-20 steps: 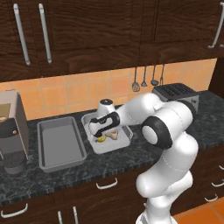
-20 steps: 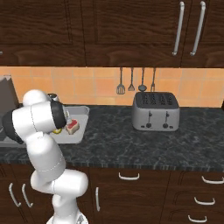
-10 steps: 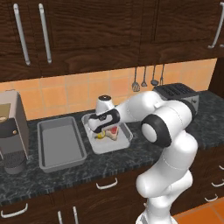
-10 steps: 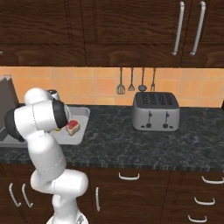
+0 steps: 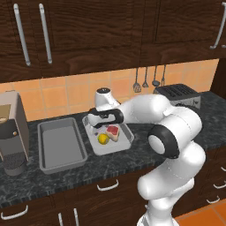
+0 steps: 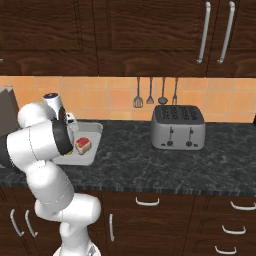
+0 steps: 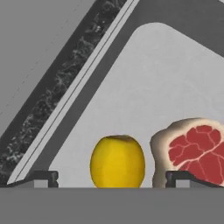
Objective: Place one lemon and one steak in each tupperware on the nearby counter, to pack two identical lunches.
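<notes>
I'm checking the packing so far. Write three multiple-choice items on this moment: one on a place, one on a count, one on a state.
1. Where does the lemon lie?
A. in the lighter tray
B. in the darker tray
C. on the toaster

2. How many steaks are in the lighter tray?
A. none
B. one
C. two

3. How is the end effector?
A. shut on the lemon
B. shut on the steak
C. open

Key: 1 A, the lemon sits beside the steak in the lighter tray. 2 B, a single steak lies there. 3 C, the hand view shows its fingertips apart, either side of the lemon.
</notes>
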### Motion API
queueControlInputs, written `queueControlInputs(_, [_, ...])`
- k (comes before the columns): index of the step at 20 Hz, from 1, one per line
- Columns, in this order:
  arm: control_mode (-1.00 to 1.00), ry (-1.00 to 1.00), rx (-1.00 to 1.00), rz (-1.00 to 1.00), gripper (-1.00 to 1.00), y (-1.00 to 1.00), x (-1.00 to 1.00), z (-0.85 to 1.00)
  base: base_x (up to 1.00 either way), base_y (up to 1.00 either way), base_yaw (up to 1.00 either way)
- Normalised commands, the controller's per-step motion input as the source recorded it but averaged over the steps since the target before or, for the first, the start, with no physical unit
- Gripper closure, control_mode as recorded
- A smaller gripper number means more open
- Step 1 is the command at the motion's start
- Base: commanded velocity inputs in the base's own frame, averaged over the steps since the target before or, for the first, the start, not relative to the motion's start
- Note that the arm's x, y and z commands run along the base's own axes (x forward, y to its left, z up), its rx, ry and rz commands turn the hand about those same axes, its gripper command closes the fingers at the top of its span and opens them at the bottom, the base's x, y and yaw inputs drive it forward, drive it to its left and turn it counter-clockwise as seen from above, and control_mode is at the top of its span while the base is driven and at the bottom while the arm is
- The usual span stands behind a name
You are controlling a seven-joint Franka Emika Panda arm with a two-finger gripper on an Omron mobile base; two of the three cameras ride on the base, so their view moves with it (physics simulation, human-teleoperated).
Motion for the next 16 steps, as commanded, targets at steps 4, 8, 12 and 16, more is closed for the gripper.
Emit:
queueControlInputs(4, [-1.0,0.0,0.0,-0.05,-1.0,-0.55,-0.87,0.32,0.0,0.0,0.0])
queueControlInputs(8, [-1.0,0.01,0.02,-0.2,-1.0,-0.87,-0.97,0.02,0.0,0.0,0.0])
queueControlInputs(12, [-1.0,0.05,0.02,-0.24,-1.0,-0.8,-0.9,0.13,0.0,0.0,0.0])
queueControlInputs(16, [-1.0,0.08,0.0,-0.23,-1.0,-0.6,-0.9,0.25,0.0,0.0,0.0])
